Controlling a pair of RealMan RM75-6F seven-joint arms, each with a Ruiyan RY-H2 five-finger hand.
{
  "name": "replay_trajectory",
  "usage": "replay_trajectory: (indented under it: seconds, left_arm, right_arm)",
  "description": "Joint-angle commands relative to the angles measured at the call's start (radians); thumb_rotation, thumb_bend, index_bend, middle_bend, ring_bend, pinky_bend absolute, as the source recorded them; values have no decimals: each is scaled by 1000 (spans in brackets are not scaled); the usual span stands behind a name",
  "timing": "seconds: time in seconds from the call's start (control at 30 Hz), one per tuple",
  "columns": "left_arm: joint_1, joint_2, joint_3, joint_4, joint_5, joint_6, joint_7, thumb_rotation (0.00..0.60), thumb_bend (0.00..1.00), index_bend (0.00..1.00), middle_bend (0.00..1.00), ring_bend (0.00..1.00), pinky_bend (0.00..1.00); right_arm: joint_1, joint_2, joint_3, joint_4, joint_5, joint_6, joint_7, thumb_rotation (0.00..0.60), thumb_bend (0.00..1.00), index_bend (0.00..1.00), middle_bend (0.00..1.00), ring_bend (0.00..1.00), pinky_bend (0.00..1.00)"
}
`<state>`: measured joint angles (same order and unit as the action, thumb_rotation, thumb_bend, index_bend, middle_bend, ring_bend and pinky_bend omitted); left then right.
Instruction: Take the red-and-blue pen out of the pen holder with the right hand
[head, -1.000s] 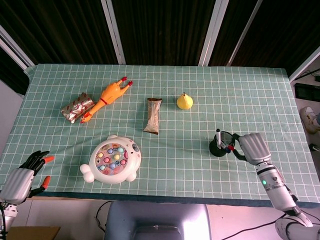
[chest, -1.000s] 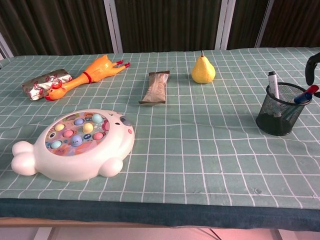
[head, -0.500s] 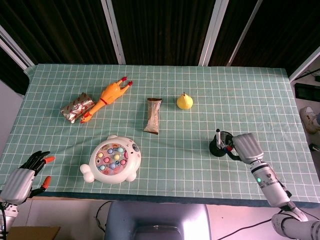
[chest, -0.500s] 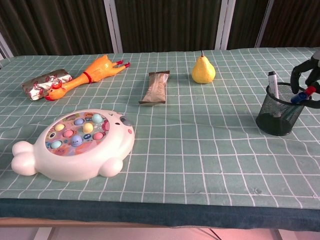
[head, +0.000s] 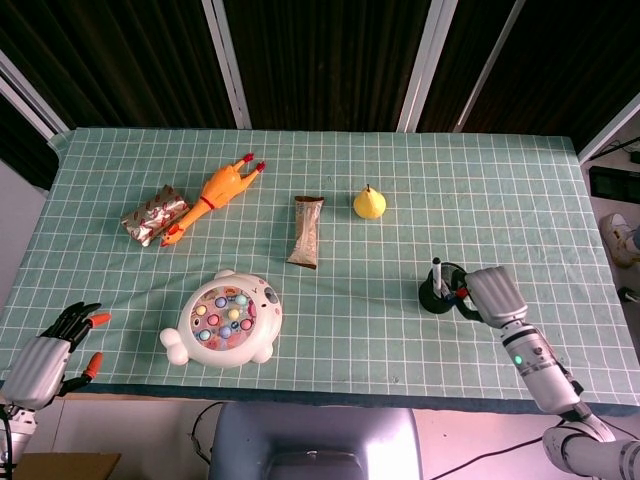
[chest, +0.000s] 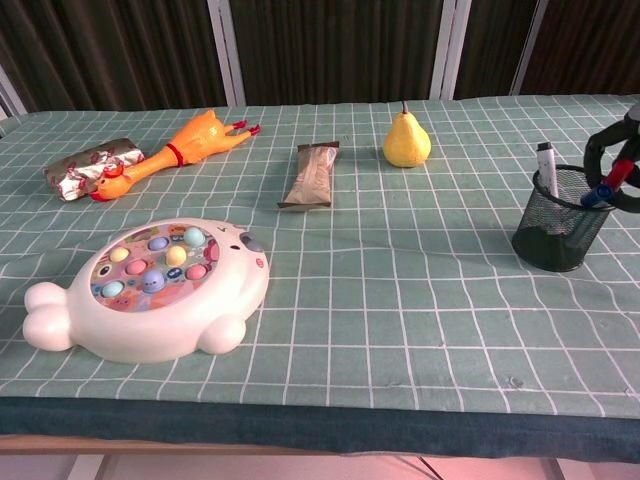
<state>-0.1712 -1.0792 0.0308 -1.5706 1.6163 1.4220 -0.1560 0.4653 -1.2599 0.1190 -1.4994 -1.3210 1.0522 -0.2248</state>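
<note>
A black mesh pen holder (head: 438, 296) (chest: 553, 235) stands on the right of the green checked cloth. The red-and-blue pen (chest: 604, 187) (head: 460, 294) leans out over the holder's right rim, its lower end still inside. My right hand (head: 492, 294) (chest: 606, 135) is right beside the holder, and its dark fingers curl around the pen's upper end, pinching it. A white marker with a black cap (chest: 546, 170) also stands in the holder. My left hand (head: 45, 355) hangs off the table's front left corner with fingers apart, holding nothing.
A white bear-shaped game toy (head: 222, 320) lies front left. Behind it are a rubber chicken (head: 212, 198) and a foil snack packet (head: 153, 215). A brown wrapped bar (head: 306, 232) and a yellow pear (head: 369, 202) sit mid-table. The table's right edge is well away from the holder.
My right hand has moved left against the holder and its fingers have closed around the pen's top. The pen now stands steeper. The left hand is still.
</note>
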Motion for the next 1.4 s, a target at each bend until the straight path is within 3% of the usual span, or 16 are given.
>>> replay_trajectory:
  seconds: [0.03, 0.23, 0.47, 0.7, 1.0, 1.4]
  left_arm:
    - [0, 0, 0, 0, 0, 0, 0, 600, 457, 241, 106, 69, 373]
    - [0, 0, 0, 0, -2, -1, -2, 600, 456, 241, 105, 68, 373]
    - [-3, 0, 1, 0, 0, -6, -2, 600, 457, 241, 106, 68, 374]
    - [-5, 1, 1, 0, -2, -10, -5, 600, 458, 241, 105, 68, 373]
    - [-4, 3, 2, 3, -2, -7, -15, 600, 457, 241, 105, 68, 373]
    - [-4, 7, 3, 4, -3, -9, -23, 600, 457, 241, 105, 68, 374]
  right_arm:
    - [-5, 1, 1, 2, -11, 18, 16, 600, 701, 737, 930, 1000, 940]
    - [-31, 19, 10, -31, -63, 114, 45, 600, 723, 795, 931, 1000, 942]
    - [-63, 36, 35, -138, -121, 264, -59, 600, 725, 798, 931, 1000, 940]
    - [-15, -4, 70, -174, -140, 263, -157, 600, 725, 800, 930, 1000, 942]
    - [122, -164, 108, -11, -141, 159, -242, 600, 725, 801, 931, 1000, 941]
    - [243, -350, 115, 291, 21, -47, -346, 600, 725, 801, 931, 1000, 941]
